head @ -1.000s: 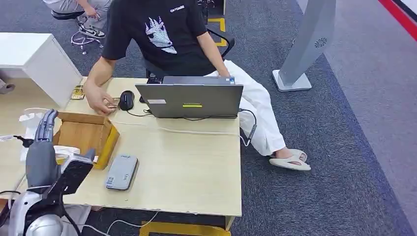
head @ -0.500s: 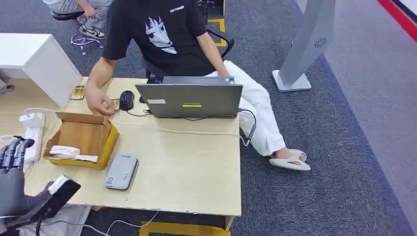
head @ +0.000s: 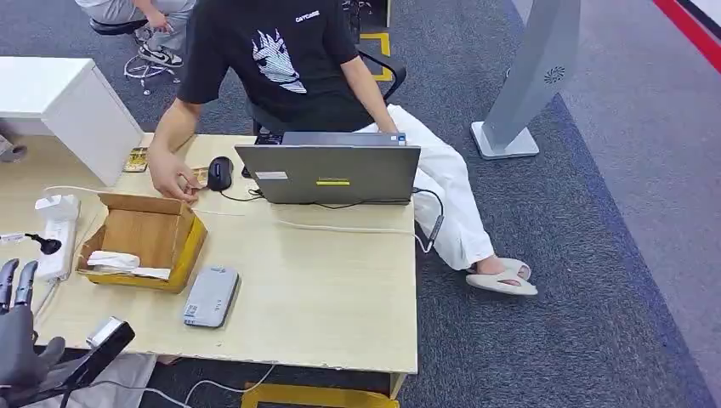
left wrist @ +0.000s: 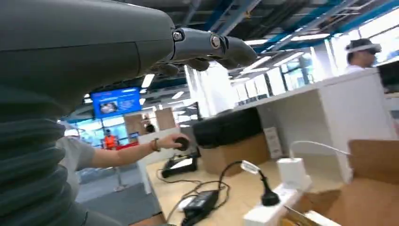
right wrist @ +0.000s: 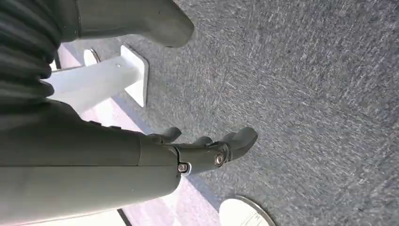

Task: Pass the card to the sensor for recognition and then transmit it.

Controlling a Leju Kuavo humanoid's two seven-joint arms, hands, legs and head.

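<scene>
A: Where is the left hand (head: 19,340)?
B: Lower left of the head frame, off the surface (head: 323,289) edge, fingers (head: 17,285) spread and holding nothing.
A: The right hand (right wrist: 197,153)?
B: Over grey carpet, fingers loosely curled, empty.
A: The card (head: 119,261)?
B: Gold cards lie on the desk beyond the cardboard box (head: 144,234), left; the grey sensor (head: 210,297) sits just beside it.

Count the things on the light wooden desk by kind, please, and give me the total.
Laptop: 1
Mouse: 1
Cardboard box: 1
Grey card reader: 1
White power strip: 1
Gold cards: 2
Total: 7
</scene>
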